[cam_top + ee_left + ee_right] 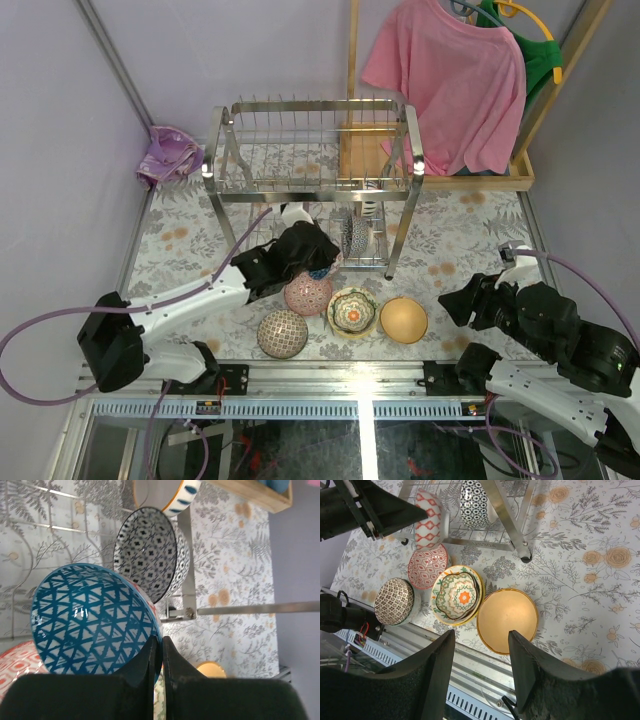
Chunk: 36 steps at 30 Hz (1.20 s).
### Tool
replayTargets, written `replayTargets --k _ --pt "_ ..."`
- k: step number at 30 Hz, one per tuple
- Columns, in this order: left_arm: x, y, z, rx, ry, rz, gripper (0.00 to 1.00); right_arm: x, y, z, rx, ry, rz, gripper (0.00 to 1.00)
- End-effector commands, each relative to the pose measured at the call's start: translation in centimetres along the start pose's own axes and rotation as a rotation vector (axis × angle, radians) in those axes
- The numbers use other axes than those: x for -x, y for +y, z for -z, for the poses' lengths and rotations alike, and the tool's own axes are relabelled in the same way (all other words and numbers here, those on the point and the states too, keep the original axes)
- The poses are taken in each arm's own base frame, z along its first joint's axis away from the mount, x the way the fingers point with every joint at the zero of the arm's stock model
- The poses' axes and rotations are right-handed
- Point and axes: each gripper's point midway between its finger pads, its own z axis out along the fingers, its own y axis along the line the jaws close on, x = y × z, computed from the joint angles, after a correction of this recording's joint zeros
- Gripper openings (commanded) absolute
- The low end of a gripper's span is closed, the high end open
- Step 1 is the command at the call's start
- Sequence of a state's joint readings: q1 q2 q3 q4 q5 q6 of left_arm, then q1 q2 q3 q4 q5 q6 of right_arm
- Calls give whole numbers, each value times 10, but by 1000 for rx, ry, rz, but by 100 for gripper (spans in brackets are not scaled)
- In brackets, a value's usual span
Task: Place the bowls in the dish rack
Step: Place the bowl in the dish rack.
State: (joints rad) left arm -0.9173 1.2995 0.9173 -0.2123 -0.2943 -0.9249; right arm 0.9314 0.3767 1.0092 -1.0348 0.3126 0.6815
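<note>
Where the left arm reaches in from the near left corner, the left gripper [300, 252] is closed on the rim of a blue-triangle bowl [90, 620]. The left wrist view shows its fingers almost together, with the bowl's wall pinched between them. This bowl is held on edge at the front middle of the lower tier of the dish rack [310, 190], which stands at the centre of the table. Whether it rests on the wires cannot be told. Just beside it, a black-and-white bowl [355, 235] stands on edge in the lower tier. In front of the rack, four bowls lie close together on the flowered cloth: a brown lattice bowl [283, 333], a pink patterned bowl [308, 294], a green floral bowl [352, 311] and a plain yellow bowl [403, 320]. At the near right, the right gripper [481, 640] hangs above the table, its fingers half open and holding nothing, well apart from the rack.
</note>
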Motion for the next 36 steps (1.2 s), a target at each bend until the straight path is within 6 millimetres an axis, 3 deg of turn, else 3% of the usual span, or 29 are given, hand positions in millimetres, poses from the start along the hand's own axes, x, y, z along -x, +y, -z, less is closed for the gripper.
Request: replayTargets --k 1,5,11,20,30,36 --pt "-10 -35 2 -183 120 20 0 -3 5 0 32 17 33 54" --pt "6 -46 2 -208 58 6 0 -6 3 -2 30 24 36 54" --pt "25 -36 0 -152 -43 -65 0 -8 0 -1 21 21 37 54" --pt "17 -4 -15 -141 -143 -92 0 -13 -3 -3 15 34 41 54" --pt "11 2 -50 -122 -182 -129 0 -14 -4 -3 13 38 39 54" --pt "27 3 -65 -92 -246 -149 0 -15 -7 1 2 45 42 54"
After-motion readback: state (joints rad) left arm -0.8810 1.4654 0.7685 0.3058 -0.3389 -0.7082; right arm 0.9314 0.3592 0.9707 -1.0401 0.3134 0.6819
